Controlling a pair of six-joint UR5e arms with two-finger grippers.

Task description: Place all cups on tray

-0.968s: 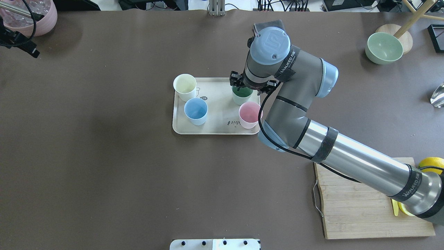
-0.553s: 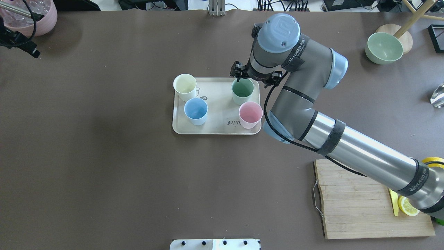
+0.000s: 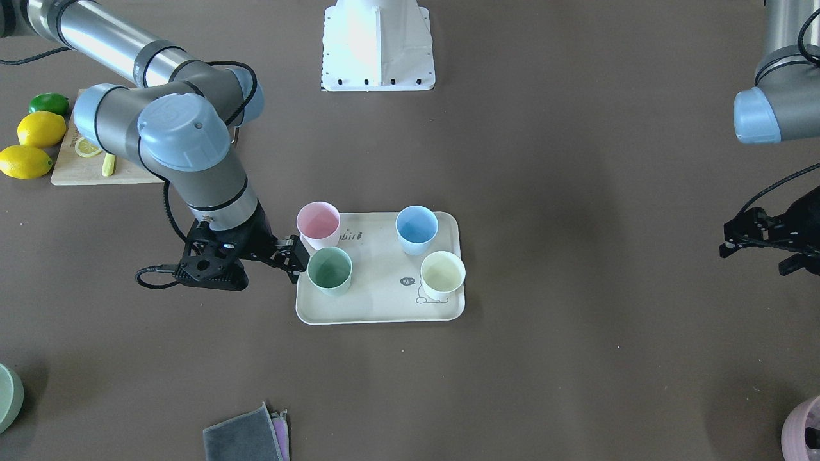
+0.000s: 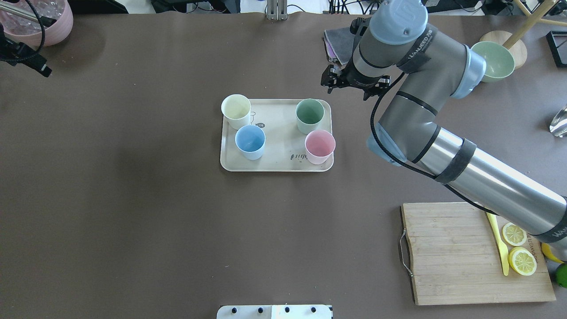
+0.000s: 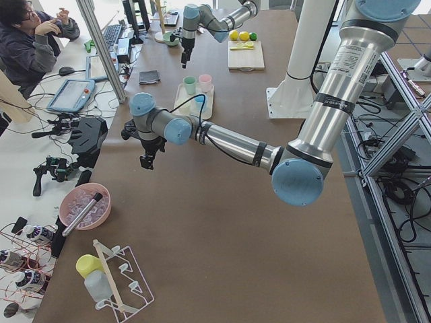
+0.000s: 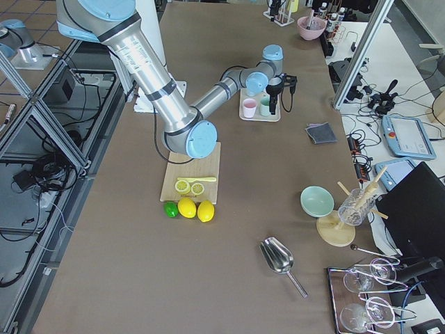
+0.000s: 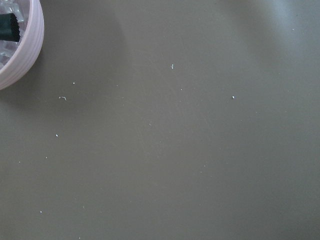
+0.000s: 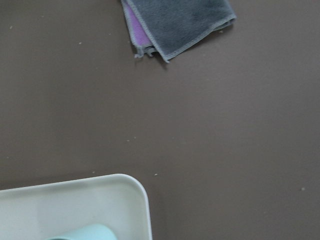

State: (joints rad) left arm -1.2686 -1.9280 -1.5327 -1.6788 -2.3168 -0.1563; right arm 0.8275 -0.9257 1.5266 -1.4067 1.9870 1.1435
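The cream tray (image 4: 277, 165) lies mid-table and also shows in the front view (image 3: 378, 314). All four cups stand upright on it: cream-yellow (image 4: 236, 110), light blue (image 4: 250, 141), sage green (image 4: 310, 115) and pink (image 4: 320, 146). My right gripper (image 3: 293, 255) hangs just off the tray's edge beside the green cup (image 3: 330, 270), open and empty, touching nothing. The right wrist view shows the tray corner (image 8: 115, 200) and a sliver of the green cup (image 8: 85, 234). My left gripper (image 4: 26, 60) is far off at the table's back left; its fingers are not clear.
Folded grey and purple cloths (image 4: 336, 42) lie beyond the tray, under my right wrist. A wooden cutting board (image 4: 460, 252) with lemon slices and a yellow knife is at the front right. A green bowl (image 4: 498, 62) sits back right, a pink pot (image 4: 48, 22) back left.
My right gripper has let go of the green cup, risen, and moved back and to the right, off the tray. The green cup stays on the tray.
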